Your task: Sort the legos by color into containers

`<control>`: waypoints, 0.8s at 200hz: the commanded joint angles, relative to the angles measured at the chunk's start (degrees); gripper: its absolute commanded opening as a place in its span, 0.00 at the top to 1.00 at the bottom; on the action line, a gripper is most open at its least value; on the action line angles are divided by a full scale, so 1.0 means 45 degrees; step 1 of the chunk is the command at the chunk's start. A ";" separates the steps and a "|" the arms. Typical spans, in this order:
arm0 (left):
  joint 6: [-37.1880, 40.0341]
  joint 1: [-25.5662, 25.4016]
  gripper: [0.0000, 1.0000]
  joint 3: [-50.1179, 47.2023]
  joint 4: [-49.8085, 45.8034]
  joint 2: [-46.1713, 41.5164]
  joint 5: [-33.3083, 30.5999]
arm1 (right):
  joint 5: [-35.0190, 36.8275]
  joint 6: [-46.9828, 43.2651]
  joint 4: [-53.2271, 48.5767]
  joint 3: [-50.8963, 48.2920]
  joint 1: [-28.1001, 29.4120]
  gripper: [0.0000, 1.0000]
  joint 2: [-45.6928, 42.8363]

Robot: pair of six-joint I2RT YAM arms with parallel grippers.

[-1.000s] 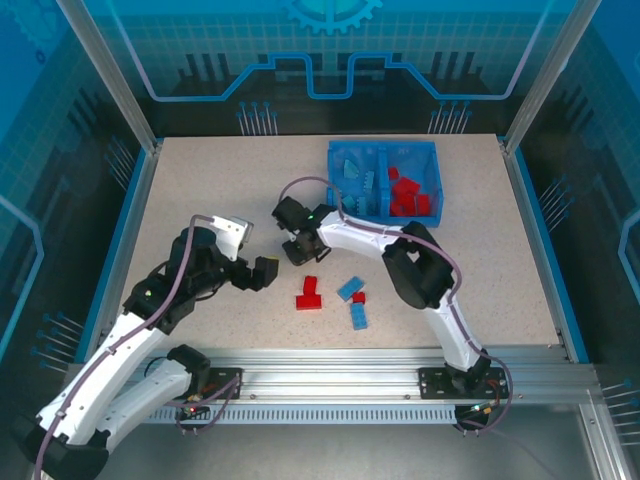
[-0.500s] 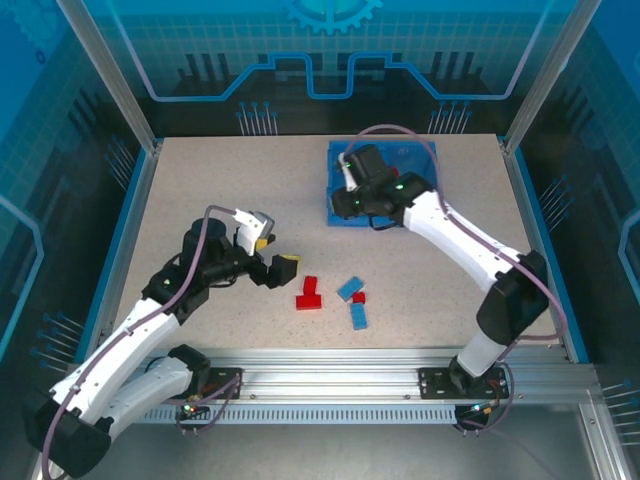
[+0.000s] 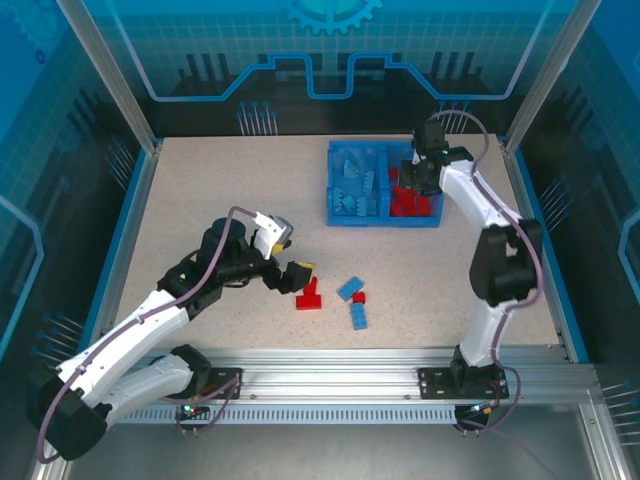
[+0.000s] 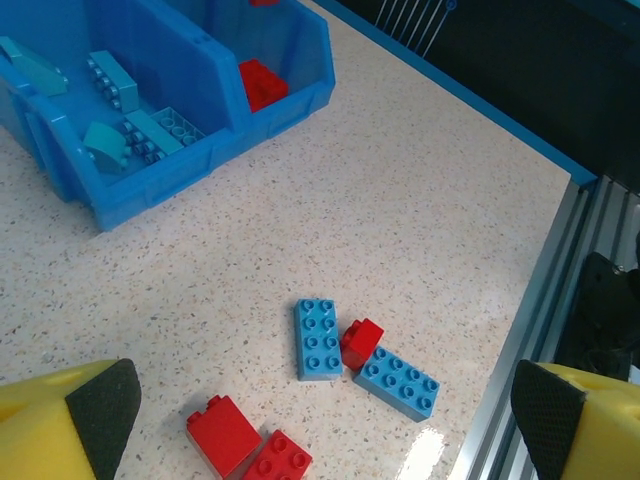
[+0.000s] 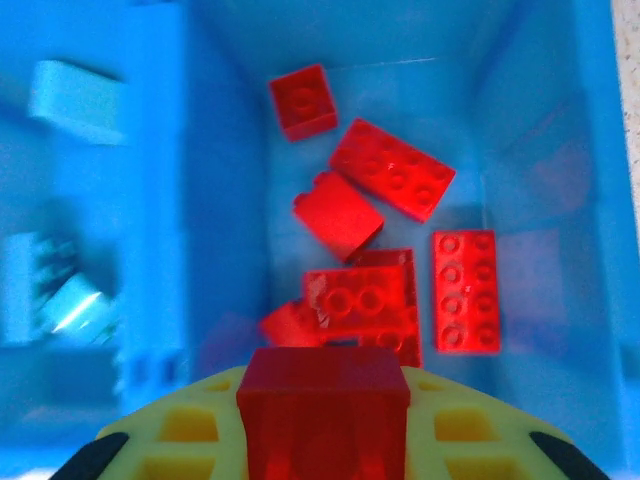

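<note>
Clamps a red lego (image 5: 323,400) in the right hand (image 3: 413,181) over the red compartment (image 5: 400,90) of the bin (image 3: 383,216); holds the left hand (image 3: 298,277) spread above loose legos (image 4: 319,338).

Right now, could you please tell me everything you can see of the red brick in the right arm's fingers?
The red brick is glossy plastic, blocky, showing a smooth face without studs. The right arm's yellow fingers grip it on both sides. It hangs above the blue bin's right compartment, over loose red bricks.
</note>
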 commanded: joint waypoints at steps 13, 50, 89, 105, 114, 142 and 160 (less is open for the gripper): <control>-0.0654 -0.0118 0.01 0.0650 -0.0928 0.0443 -0.1853 | 0.0326 -0.0061 -0.1116 0.2727 -0.0444 0.71 0.2482; -0.2196 -0.0080 0.01 0.0928 -0.2450 0.1277 -0.4034 | 0.0417 -0.0282 -0.2177 0.5084 -0.0581 0.56 0.3782; -0.4144 -0.0097 0.01 0.0573 -0.2015 0.1993 -0.3699 | 0.0149 -0.0561 -0.2822 0.5855 -0.0666 0.53 0.3486; -0.4659 -0.0089 0.01 0.0505 -0.1832 0.2331 -0.3480 | -0.0077 -0.0770 -0.2796 0.5624 -0.0660 0.53 0.2978; -0.4895 -0.0086 0.01 0.0521 -0.1761 0.2536 -0.3363 | -0.0181 -0.0846 -0.2864 0.5516 -0.0661 0.51 0.2704; -0.5201 -0.0158 0.01 0.0642 -0.1700 0.3059 -0.3024 | -0.0916 -0.1245 -0.3053 0.5277 -0.0682 0.33 0.1955; -0.5112 -0.0363 0.01 0.0783 -0.1728 0.3258 -0.3041 | -0.1049 -0.1348 -0.3325 0.5222 -0.0681 0.30 0.1502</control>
